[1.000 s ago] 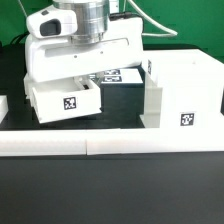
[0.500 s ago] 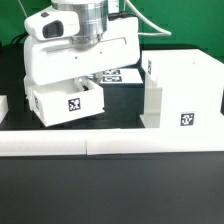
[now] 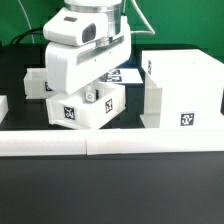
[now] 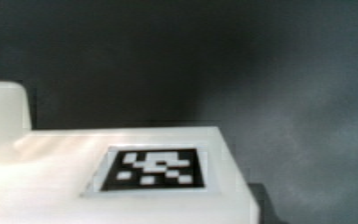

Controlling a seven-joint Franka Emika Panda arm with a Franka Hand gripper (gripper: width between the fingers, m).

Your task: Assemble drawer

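The gripper [image 3: 91,92] and the small tray [image 3: 84,108] under it have shifted toward the exterior view's right over the past second, closing on the tall housing [image 3: 186,88] and uncovering a second small white part [image 3: 35,82] behind them. At the exterior view's left edge a sliver of another white piece [image 3: 3,105] shows, too cropped to identify. Next comes the second small white part, sitting on the black table [image 3: 110,195] behind the tray. The tray, one of the drawer's three parts, sits tilted with its tagged face toward the camera, near the housing but apart from it, a dark gap between them. The arm's white hand hangs directly over the tray, and the jaws are clamped on the tray. Behind, the marker board [image 3: 122,76] lies flat between hand and housing. The housing stands upright at the exterior view's right. A long low border wall [image 3: 110,146] runs across the foreground. The wrist view shows a white tagged surface [image 4: 155,168] close below the camera, dark table beyond
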